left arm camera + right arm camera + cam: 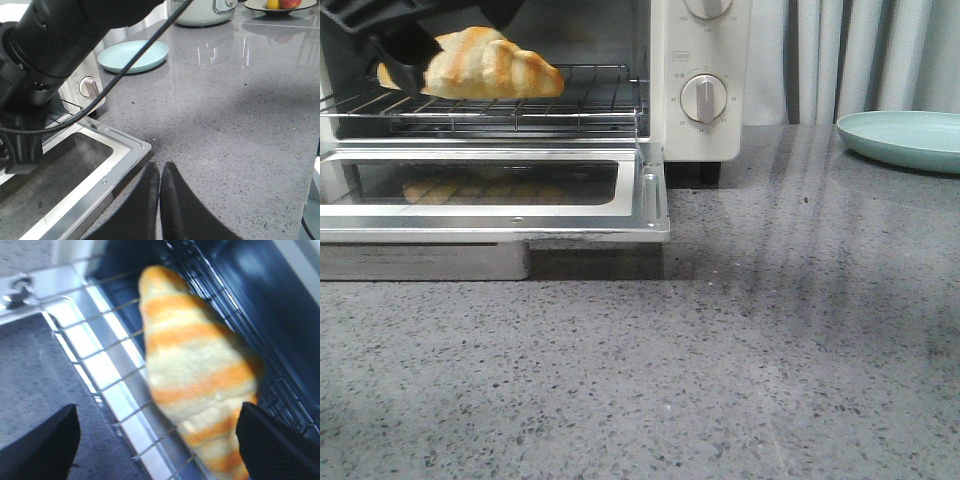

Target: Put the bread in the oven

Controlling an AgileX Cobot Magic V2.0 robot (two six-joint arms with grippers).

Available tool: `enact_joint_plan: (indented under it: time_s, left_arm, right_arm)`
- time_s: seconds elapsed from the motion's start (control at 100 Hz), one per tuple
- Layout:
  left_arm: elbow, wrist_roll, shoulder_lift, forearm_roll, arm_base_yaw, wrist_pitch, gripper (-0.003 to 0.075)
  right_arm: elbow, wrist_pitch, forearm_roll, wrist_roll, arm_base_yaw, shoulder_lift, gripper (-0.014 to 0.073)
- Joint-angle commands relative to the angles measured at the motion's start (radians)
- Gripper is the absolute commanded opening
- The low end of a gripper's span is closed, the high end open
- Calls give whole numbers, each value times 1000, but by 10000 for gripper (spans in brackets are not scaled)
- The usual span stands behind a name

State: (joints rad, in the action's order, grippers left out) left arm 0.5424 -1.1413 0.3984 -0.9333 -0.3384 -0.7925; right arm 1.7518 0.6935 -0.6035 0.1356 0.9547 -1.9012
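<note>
We are at the placing step: our right hand point(160, 440), fingers spread, flanks the striped golden-orange croissant-shaped bread point(492, 66) on the thin wire rack point(585, 100) inside the white oven point(695, 90). It seems released, though the blur hides contact. Next, withdraw. Our left hand point(160, 187) is pressed together over the speckled grey surface point(770, 350).

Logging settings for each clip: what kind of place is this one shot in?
Most likely a kitchen counter, possibly a staged one. A white toaster oven stands open on a speckled grey stone worktop, bread on its rack, a pale green plate nearby, and a fruit bowl further back.
</note>
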Motion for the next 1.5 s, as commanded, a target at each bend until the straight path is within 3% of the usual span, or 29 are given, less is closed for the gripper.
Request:
enact_joint_plan:
  time_s: [0.0,0.06,0.13,0.18,0.3,0.49,0.7,0.91,1.03,1.21,1.49]
  left_arm:
    - [26,0,8,-52,-8,42,-22]
    - [26,0,6,-52,-8,42,-22]
    - [26,0,6,-52,-8,42,-22]
    - [26,0,6,-52,-8,42,-22]
    - [26,0,-8,-52,-6,44,-22]
    - [26,103,-117,81,-6,175,-22]
    - [26,354,-231,354,-6,259,-21]
    - [26,372,-240,387,-6,256,-21]
    - [21,372,-240,387,-6,278,-22]
    - [-5,372,-240,387,-6,345,-21]
    - [-8,372,-240,386,-6,354,-21]
  right_arm:
    - [34,1,-35,-10,11,77,579]
    - [34,24,-33,-3,22,88,556]
    - [34,45,-21,-3,38,105,454]
    - [32,55,-14,-3,49,122,326]
    - [26,88,30,-3,70,181,-81]
    - [-72,112,56,-2,70,364,-64]
    - [-407,7,33,-2,70,733,-64]
    - [-783,-65,15,5,70,1173,-64]
    - [-942,-35,-35,116,68,1407,-64]
    - [-1038,99,-127,168,68,1637,-64]
    - [-1053,132,-126,168,68,1664,-69]
